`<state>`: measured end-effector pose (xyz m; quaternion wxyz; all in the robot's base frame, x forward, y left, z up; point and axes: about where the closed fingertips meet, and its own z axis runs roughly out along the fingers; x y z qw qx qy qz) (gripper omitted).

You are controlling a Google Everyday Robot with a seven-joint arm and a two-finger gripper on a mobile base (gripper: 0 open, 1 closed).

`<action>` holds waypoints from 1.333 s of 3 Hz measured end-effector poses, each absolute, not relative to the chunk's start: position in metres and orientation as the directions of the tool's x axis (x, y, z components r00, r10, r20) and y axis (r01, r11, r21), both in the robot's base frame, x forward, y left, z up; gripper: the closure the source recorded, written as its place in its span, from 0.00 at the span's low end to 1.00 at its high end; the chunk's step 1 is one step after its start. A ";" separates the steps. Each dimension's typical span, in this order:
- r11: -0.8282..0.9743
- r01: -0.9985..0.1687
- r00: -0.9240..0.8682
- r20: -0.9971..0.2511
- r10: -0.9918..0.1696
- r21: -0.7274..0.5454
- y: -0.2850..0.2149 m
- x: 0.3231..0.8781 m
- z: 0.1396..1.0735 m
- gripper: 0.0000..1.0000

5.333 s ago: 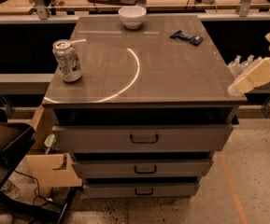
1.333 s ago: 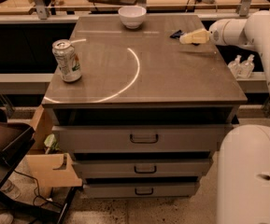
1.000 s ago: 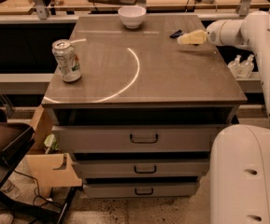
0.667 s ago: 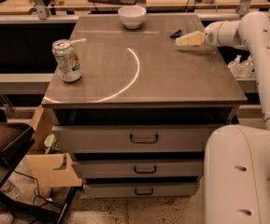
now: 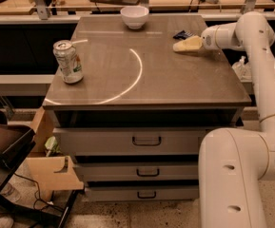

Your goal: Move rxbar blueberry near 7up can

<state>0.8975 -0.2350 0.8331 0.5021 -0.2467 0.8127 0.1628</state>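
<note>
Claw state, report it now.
Claw low beside the small flat dark navy-blue bar wrapper on the grey tabletop, far right; open or closed cannot be told.

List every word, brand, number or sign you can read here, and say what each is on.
No text reads clearly enough to quote.
7up can, left side of the cabinet top: green and white label, lettering unreadable.
rxbar blueberry, back right, partly hidden by the gripper beside it: lettering unreadable.
White bowl: no markings visible.

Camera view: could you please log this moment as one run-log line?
pincer: drawer cabinet top, right rear, by rxbar blueberry | 7up can: upright, front left, far from bar
</note>
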 end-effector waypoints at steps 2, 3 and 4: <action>0.816 -0.577 -0.402 -0.884 -0.240 0.041 -0.222 0.898 0.822 0.42; 0.816 -0.577 -0.402 -0.884 -0.240 0.041 -0.222 0.898 0.825 0.64; 0.816 -0.577 -0.402 -0.884 -0.240 0.041 -0.222 0.897 0.830 0.87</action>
